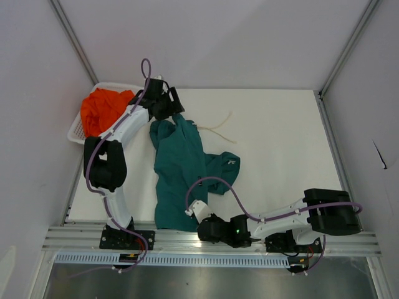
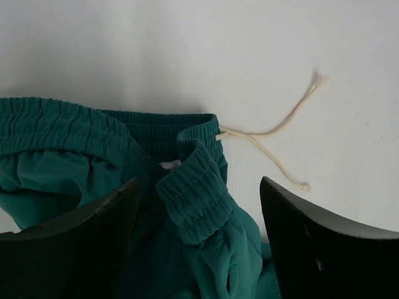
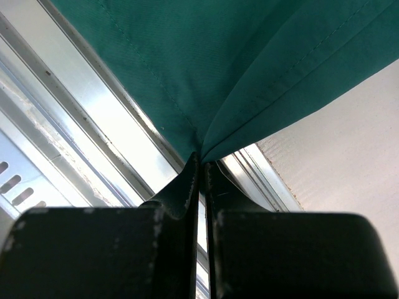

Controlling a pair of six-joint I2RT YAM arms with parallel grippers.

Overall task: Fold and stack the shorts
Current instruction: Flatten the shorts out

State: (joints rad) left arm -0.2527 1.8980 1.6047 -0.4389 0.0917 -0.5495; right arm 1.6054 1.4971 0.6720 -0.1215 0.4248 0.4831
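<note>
Progress looks slight to me: neither pair is folded and nothing is stacked. The teal shorts (image 1: 181, 165) lie rumpled on the surface (image 1: 280, 143), running from the far left beside the basket (image 1: 75, 134) down to the near edge, with one leg flopped out to the right. The elastic waistband is at the far end, bunched and doubled over on itself. Its cream drawstring (image 2: 268, 134) trails loose across the bare surface to the right.

My right tool (image 3: 201, 163) is pressed together on a pinch of teal cloth at the near edge, just over the metal rail (image 3: 124, 118). My left tool (image 2: 199, 187) is spread wide, with a finger either side of the crumpled waistband. As far as I can see, it grips nothing.

The white mesh basket sits in the far left corner. The orange shorts (image 1: 103, 109) are heaped in it, unfolded and partly behind my left arm. I can make out nothing else inside.

By my reckoning nearly everything is left to do. The teal pair needs drawing flat and folding. The orange pair has to come out of the basket and be folded too, then one goes on top of the other.
</note>
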